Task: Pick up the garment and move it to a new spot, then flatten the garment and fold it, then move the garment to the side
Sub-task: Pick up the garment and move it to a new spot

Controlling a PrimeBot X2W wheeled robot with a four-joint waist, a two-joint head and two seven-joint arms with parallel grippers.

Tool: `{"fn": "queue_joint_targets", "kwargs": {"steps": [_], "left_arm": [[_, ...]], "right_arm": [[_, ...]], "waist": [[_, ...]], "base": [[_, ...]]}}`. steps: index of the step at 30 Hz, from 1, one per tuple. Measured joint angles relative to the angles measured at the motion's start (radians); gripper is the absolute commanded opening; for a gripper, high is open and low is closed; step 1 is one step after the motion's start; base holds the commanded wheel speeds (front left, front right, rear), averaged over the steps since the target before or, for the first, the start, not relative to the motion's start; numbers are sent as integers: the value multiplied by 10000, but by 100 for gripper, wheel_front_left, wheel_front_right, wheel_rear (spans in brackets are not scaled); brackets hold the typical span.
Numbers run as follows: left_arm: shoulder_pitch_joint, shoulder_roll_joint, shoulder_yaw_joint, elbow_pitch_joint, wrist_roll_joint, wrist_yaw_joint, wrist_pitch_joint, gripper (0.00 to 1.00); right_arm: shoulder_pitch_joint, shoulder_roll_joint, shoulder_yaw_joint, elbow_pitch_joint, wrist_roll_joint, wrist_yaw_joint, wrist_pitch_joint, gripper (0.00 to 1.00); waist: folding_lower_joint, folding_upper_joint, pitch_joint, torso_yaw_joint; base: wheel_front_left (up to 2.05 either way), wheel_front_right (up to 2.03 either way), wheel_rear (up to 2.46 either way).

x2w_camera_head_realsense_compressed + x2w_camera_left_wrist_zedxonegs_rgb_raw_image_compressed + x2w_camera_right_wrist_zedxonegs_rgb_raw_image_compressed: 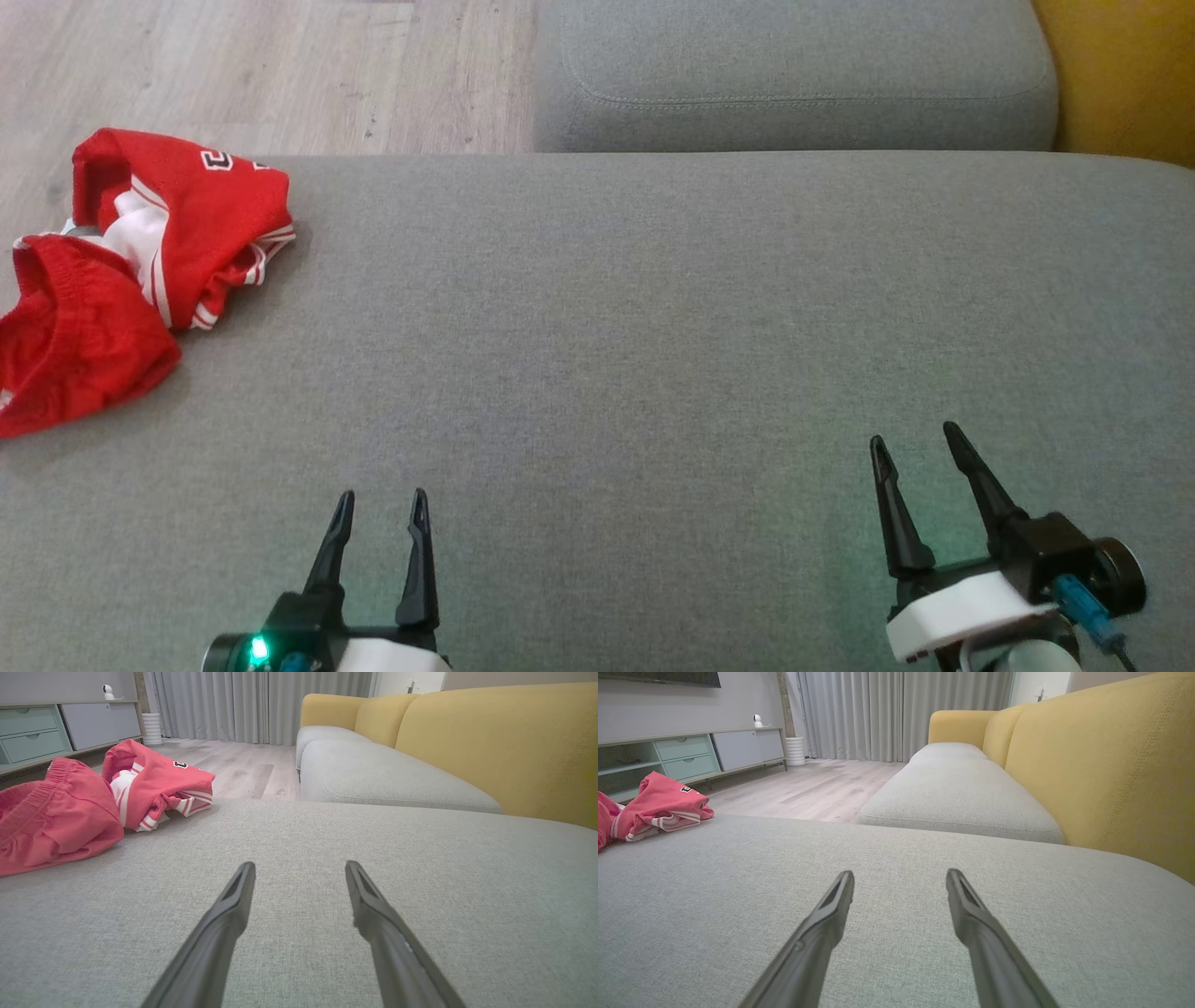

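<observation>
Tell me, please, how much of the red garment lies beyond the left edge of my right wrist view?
Observer: Quite a lot. The garment is a crumpled heap at the cushion's far left, with a second red part lying nearer the robot.
Operator: Is the left pincer touching it?
Observer: No. The left pincer is open and well apart from it, over bare cushion.
Operator: What is that nearer part like?
Observer: The left wrist view shows a gathered elastic waistband along its top edge.
</observation>
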Motion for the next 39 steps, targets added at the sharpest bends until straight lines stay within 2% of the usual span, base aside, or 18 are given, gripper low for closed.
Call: {"fn": "queue_joint_targets", "kwargs": {"steps": [7, 13, 20, 23, 31, 35, 39], "left_arm": [[-5, 12, -13, 17, -2, 75, 0, 100], [-35, 31, -29, 0, -2, 119, 0, 100], [-48, 159, -23, -127, 0, 221, 0, 100], [-48, 291, -19, -153, 0, 265, 0, 100], [-30, 393, -35, -265, -2, 295, 19, 100], [-18, 462, -6, -466, -102, 362, 19, 100], [30, 606, 119, -660, -104, 487, 19, 100]], "right_arm": [[10, 0, -29, -6, 0, 0, 0, 100], [30, -2, -201, -155, -4, 0, 0, 100], [24, -4, -180, -224, -2, 0, 0, 100], [24, -6, -19, -209, 25, 0, 0, 100], [26, -4, 316, -119, 221, 0, -2, 100], [26, -4, 431, -111, 247, 0, -2, 100], [26, -4, 523, -115, 192, 0, -2, 100]], "waist": [[0, 0, -1, 37], [0, 0, 57, 440], [0, 0, 118, 1462], [0, 0, 105, 2177], [0, 0, -17, 3528], [0, 0, -90, 3981], [0, 0, -134, 4143]], "base": [[0, 0, 0], [0, 0, 0], [0, 0, 0], [0, 0, 0], [0, 0, 0], [0, 0, 0], [0, 0, 0]]}}
